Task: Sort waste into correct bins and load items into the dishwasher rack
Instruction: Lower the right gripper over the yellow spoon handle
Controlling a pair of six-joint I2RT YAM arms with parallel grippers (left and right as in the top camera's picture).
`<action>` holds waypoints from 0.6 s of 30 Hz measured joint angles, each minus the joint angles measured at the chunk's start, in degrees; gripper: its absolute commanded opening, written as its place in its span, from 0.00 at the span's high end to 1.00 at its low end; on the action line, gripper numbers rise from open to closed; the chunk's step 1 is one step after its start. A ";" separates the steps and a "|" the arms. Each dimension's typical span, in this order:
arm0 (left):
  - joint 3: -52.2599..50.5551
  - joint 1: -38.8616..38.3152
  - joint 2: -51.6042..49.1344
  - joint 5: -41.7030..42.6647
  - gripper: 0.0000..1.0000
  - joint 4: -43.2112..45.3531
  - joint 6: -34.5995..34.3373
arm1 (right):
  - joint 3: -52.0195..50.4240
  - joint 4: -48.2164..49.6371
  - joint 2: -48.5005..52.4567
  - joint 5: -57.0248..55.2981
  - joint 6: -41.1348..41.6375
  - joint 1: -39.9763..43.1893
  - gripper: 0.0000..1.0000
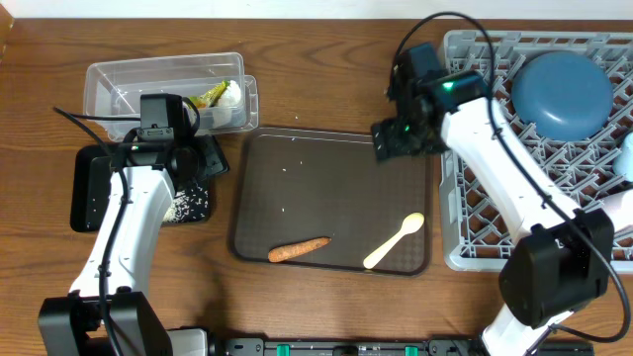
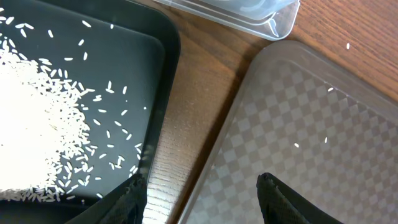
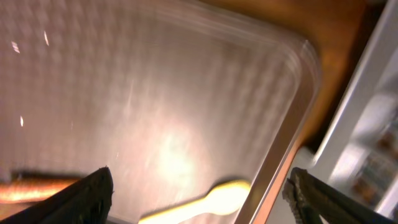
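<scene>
1. Holding the dark-blue plate (image 1: pixel 561 94) and one light-blue bowl (image 1: pixel 625 158) at the frame edge, the dishwasher rack (image 1: pixel 465 218) looks partly loaded; a pale cup is visible.
2. On the brown serving tray (image 1: pixel 297 178), the cream spoon (image 1: pixel 394 240) and carrot (image 1: pixel 299 249) remain unsorted.
3. The clear tub (image 1: pixel 119 84) contains tissue (image 1: pixel 232 96) and wrapper scrap (image 1: pixel 210 97).
4. The black tray (image 2: pixel 143 62) holds the rice (image 2: pixel 37 124).
5. The left fingers (image 2: pixel 124 205) are spread and empty between the trays, and the right fingers (image 3: pixel 87 199) are spread and empty above the spoon.

orange carrot (image 1: pixel 299 249) near cream spoon (image 1: pixel 394 241), rice (image 2: pixel 37 124) in black tray (image 2: pixel 155 68), dark-blue plate (image 1: pixel 561 94) in grey rack (image 1: pixel 475 222)
</scene>
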State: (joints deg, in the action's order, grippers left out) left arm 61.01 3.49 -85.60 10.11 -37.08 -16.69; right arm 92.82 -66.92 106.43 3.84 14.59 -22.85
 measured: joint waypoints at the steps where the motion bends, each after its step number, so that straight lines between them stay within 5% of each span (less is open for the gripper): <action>1: 0.00 0.00 0.00 0.02 0.41 0.02 0.00 | 0.00 -1.07 0.00 0.02 1.46 -0.70 0.08; 6: 0.00 0.00 0.00 0.00 0.41 0.00 0.00 | -1.05 -3.93 0.00 -0.50 9.27 -3.37 0.01; 18: 0.00 0.00 0.00 0.02 0.40 0.00 0.00 | -18.95 0.52 0.02 -0.85 20.83 -5.81 0.02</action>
State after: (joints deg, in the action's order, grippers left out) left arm 61.01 3.49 -85.60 10.13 -37.08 -16.69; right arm 73.87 -66.39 106.45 2.98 35.42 -28.67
